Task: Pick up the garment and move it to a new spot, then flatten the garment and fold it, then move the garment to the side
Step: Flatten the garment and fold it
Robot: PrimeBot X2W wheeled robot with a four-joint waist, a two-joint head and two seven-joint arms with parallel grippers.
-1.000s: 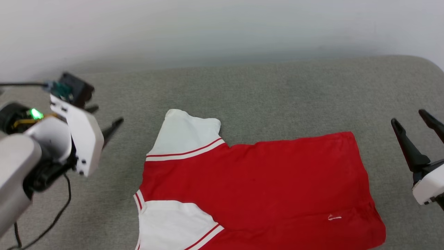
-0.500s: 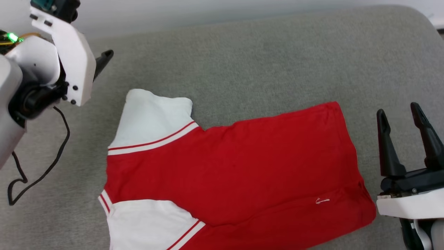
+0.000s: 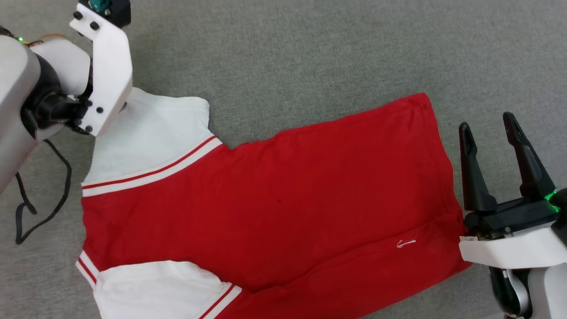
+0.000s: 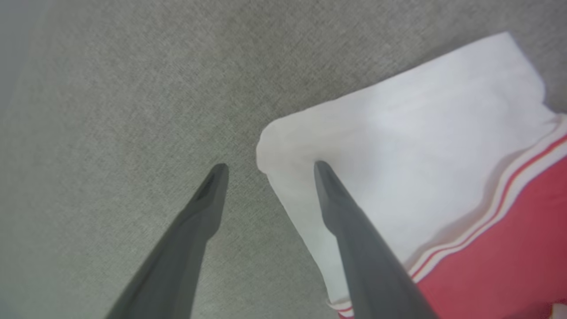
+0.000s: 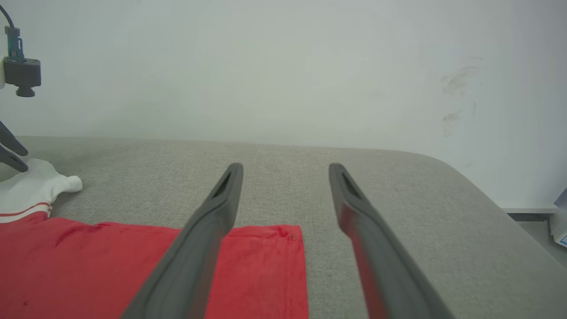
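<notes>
Left gripper (image 4: 270, 165): wide; the left wrist view has one finger (image 4: 345, 212) over the white sleeve (image 4: 398, 133) corner, the other over bare surface (image 4: 110, 88).
Right gripper (image 3: 486, 122): wide, empty, just beside the hem (image 3: 438, 146).
Garment (image 3: 274, 199): spread flat, mid-surface.
Right wrist view: wall (image 5: 283, 66) behind the surface's far edge.

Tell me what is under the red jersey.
The garment lies flat on the grey fabric surface, which shows beside it. Whatever sits directly beneath the cloth is covered; no bulge hints at anything.
</notes>
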